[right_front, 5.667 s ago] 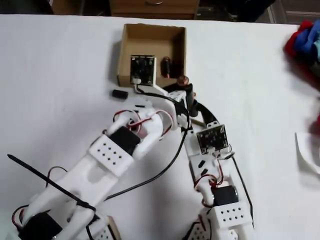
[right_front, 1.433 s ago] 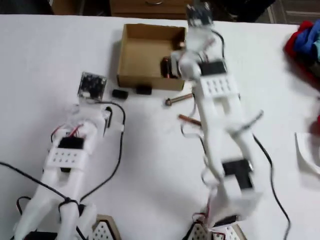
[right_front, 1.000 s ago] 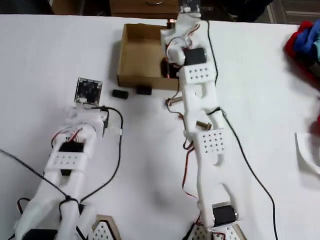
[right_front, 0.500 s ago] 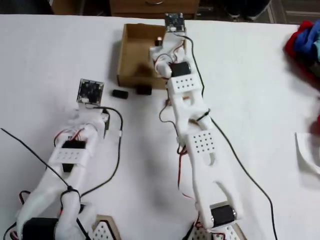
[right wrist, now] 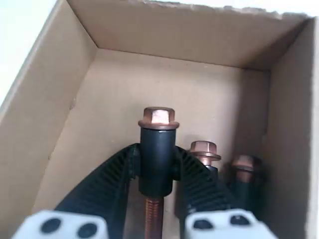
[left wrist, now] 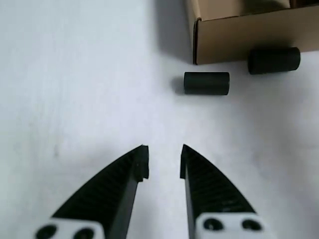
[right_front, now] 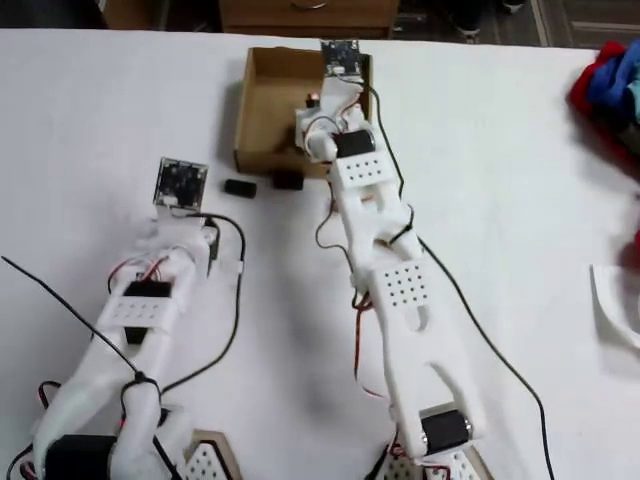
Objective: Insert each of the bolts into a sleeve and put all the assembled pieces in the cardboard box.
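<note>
Above the cardboard box, a bolt is being clamped by its sleeve in the right claw. The left claw is being held slightly open and empty. If the piece is released tilted, the bolt could be slid out of the sleeve.

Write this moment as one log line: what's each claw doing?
right gripper: shut on assembled piece, over cardboard box | box: two finished pieces inside | left gripper: open, above table near two loose sleeves
</note>
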Available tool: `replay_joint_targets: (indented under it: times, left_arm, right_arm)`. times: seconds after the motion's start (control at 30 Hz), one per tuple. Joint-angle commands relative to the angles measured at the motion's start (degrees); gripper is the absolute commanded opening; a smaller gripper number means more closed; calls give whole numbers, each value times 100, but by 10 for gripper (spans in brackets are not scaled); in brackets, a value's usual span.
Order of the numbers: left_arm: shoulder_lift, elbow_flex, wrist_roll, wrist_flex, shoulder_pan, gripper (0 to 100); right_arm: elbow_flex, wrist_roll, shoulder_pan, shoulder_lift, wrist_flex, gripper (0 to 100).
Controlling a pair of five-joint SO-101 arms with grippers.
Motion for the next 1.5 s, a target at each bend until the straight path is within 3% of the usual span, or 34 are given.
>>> replay_joint_targets:
  times: [0.0, 0.7, 0.9, 1.13, 1.27, 1.47]
  left_arm:
    - [9, -268, 0, -123, -9, 123]
    - [18, -268, 18, -123, -9, 124]
    - [18, -268, 0, -123, -9, 124]
    - [18, -268, 0, -123, -9, 124]
    - [18, -268, 0, -123, -9, 124]
    - [-18, -277, 88, -123, -211, 121]
  right_arm:
    - [-35, -53, -48, -127, -119, 23]
    - [-281, -62, 4, 136, -48, 30]
    - [-1143, -53, -48, 136, 734, 149]
    - [-1486, -26, 101, -92, 1068, 105]
    - [-1486, -53, 224, -453, 1499, 19]
    - [-1477, 123, -57, -1007, 3477, 41]
